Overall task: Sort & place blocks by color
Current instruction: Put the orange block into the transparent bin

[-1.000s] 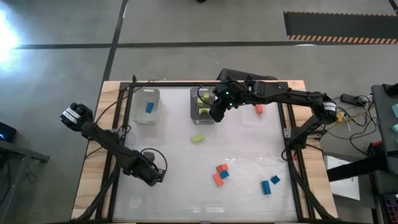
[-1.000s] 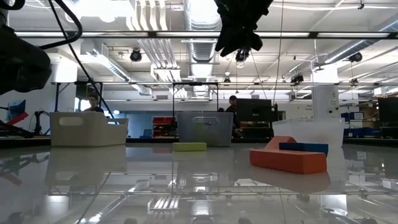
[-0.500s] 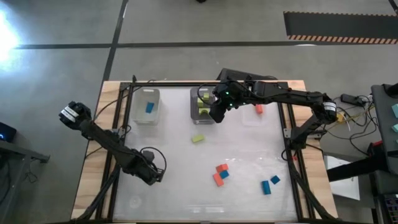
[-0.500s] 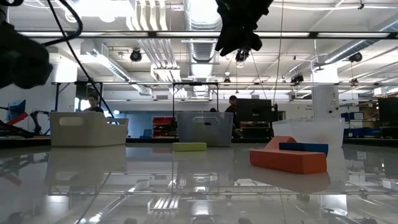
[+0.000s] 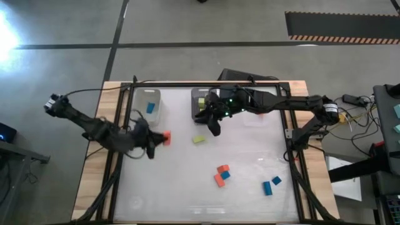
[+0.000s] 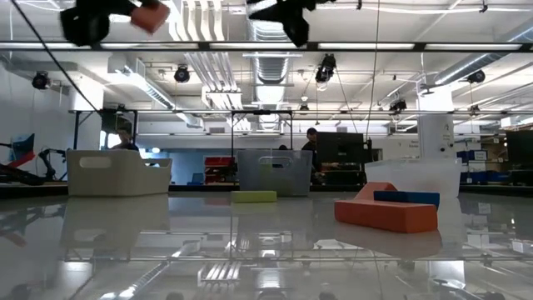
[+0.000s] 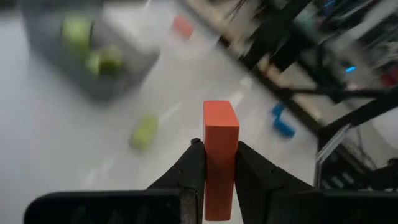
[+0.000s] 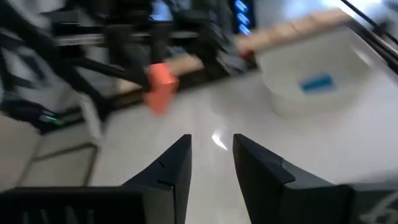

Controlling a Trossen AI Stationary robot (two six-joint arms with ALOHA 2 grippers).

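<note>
- On the white table (image 5: pixel 187 181), toward five o'clock and nearest the front edge, two blue blocks (image 5: pixel 271 184) lie just beside each other.
- A little nearer the centre, an orange-red block (image 5: pixel 219 180) lies touching another orange-red and a small blue block (image 5: pixel 225 175); in the low view this cluster (image 6: pixel 386 213) sits at three o'clock, the blue one on the far side.
- Close to the middle of the table lies a single lime green block (image 5: pixel 199 139), flat on the surface and apart from the others; the low view shows it (image 6: pixel 254 197) in front of the middle bin.
- At nine o'clock the left gripper (image 5: pixel 154 140) is raised off the table, its fingers (image 7: pixel 189 171) clamped on an orange-red block (image 7: pixel 219 158) that stands up between them; the same block shows in the high view (image 5: pixel 165 137) and the low view (image 6: pixel 151 15).
- At twelve o'clock the right gripper (image 5: pixel 211 123) hangs just in front of the middle bin, fingers (image 8: pixel 171 171) parted a little and holding nothing.
- Along the far edge stand three bins: the left bin (image 5: pixel 135 106) with a blue block (image 5: pixel 150 108) inside, the middle bin (image 5: pixel 194 100) holding lime green blocks (image 7: pixel 93 53), and the right bin (image 5: pixel 275 115), largely covered by the right arm.
</note>
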